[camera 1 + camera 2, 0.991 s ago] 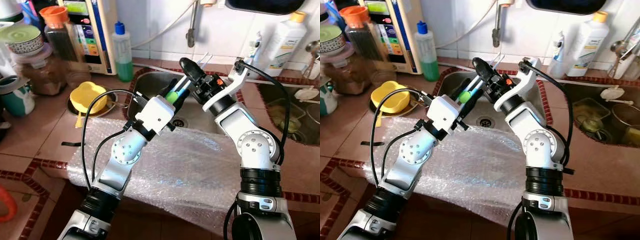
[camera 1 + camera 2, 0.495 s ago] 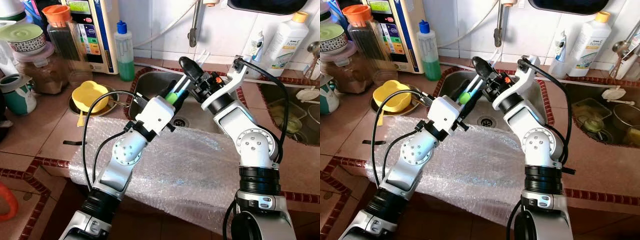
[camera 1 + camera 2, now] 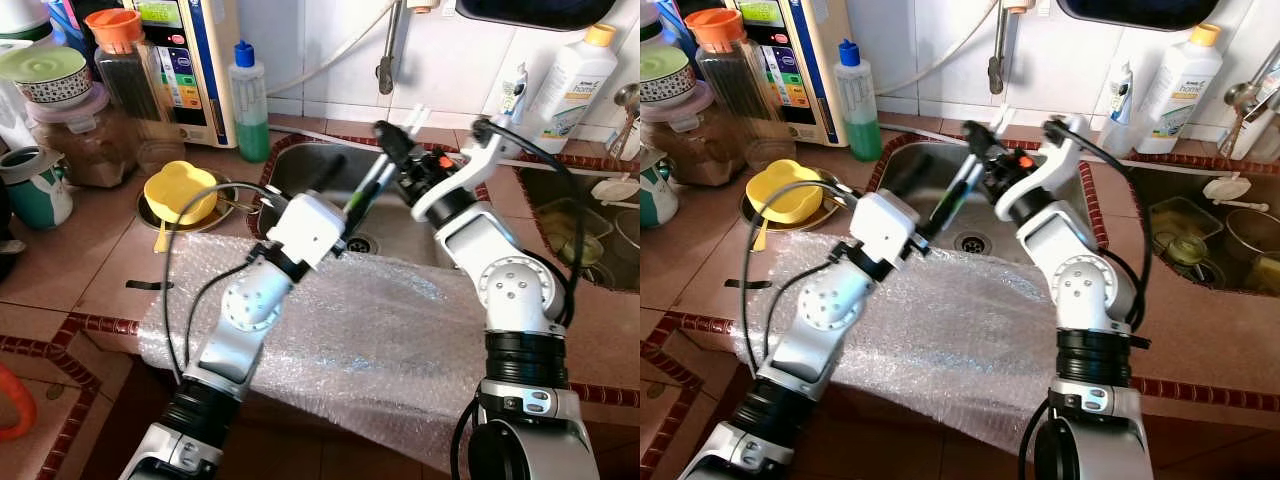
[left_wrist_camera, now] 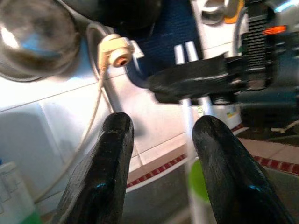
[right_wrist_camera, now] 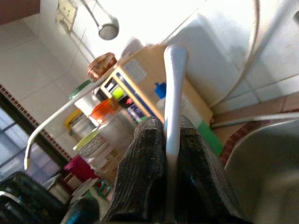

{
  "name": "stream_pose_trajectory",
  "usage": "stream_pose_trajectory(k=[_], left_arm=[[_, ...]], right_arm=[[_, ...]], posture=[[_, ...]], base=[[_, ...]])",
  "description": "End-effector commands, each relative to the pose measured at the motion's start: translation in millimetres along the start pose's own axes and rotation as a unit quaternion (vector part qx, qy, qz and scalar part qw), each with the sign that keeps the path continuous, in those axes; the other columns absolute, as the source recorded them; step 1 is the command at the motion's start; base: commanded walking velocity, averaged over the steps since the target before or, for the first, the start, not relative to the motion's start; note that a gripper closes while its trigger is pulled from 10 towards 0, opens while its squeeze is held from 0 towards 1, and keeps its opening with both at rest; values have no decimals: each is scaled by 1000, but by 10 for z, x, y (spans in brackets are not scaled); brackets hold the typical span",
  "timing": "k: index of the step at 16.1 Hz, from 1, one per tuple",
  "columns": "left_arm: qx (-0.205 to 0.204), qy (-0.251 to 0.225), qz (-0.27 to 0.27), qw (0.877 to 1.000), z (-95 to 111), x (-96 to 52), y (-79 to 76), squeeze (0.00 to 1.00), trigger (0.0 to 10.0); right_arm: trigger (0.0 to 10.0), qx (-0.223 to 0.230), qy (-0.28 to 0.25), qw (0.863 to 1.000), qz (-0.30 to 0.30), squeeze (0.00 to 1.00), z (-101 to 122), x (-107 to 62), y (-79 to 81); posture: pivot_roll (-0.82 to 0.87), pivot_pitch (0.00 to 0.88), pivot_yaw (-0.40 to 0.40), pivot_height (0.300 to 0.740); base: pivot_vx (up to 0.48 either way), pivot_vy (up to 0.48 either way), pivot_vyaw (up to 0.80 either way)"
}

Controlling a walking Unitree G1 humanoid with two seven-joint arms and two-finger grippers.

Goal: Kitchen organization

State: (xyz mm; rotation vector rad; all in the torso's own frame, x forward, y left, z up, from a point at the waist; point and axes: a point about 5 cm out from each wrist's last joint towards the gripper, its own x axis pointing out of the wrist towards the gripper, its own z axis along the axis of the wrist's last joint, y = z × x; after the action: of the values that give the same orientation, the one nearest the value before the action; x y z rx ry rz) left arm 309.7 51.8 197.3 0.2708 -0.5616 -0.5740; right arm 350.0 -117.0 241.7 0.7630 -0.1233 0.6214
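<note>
Two thin white utensil handles [image 3: 413, 116] with a green part [image 4: 198, 176] lower down hang slanted above the steel sink [image 3: 300, 165]. My right gripper [image 3: 392, 142] is shut on the handles near their top, and one white handle [image 5: 172, 93] is pinched between its fingers. My left gripper [image 4: 161, 123] is just below, by the green part. Its fingers [image 4: 110, 154] stand open, with the utensils close to one finger, touching or not I cannot tell. The utensils' lower ends are blurred.
Bubble wrap [image 3: 350, 330] covers the counter in front of the sink. A faucet [image 3: 385, 60] hangs above the basin. A green soap bottle [image 3: 247, 100], a yellow lid [image 3: 180, 192] and jars [image 3: 75, 140] stand left. A white bottle [image 3: 568, 75] and a second basin [image 3: 570, 215] are right.
My right gripper has shifted a little to the right and away with the utensils. My left gripper's fingers no longer close around the green part.
</note>
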Motion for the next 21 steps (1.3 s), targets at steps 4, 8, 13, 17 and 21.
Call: stream_pose_trajectory(k=[4, 8, 13, 17, 21], left_arm=[[-16, -7, 7, 1000, 51, -17, 2, 1000, 10000], [-31, 20, 14, 999, -24, -171, 1, 1000, 10000], [-53, 71, 54, 995, -114, -469, 118, 1000, 10000], [-77, 94, 42, 992, -108, -520, 152, 1000, 10000], [-103, 118, -6, 988, -113, -535, 56, 63, 10000]], right_arm=[[0, -30, -23, 998, -42, 0, 58, 31, -78], [0, -97, -19, 993, -62, 0, 54, 107, -170], [0, -289, 44, 955, -48, 0, -16, 259, -357], [0, -437, 112, 891, -54, 0, -113, 263, -550], [0, -502, 181, 839, -103, 0, -126, 89, -837]], posture=[[27, 51, -27, 740], [47, 58, -22, 740], [105, 74, -17, 740], [145, 83, -7, 740], [162, 87, 9, 740]], base=[[0, 0, 0], [0, 0, 0], [0, 0, 0], [0, 0, 0], [0, 0, 0]])
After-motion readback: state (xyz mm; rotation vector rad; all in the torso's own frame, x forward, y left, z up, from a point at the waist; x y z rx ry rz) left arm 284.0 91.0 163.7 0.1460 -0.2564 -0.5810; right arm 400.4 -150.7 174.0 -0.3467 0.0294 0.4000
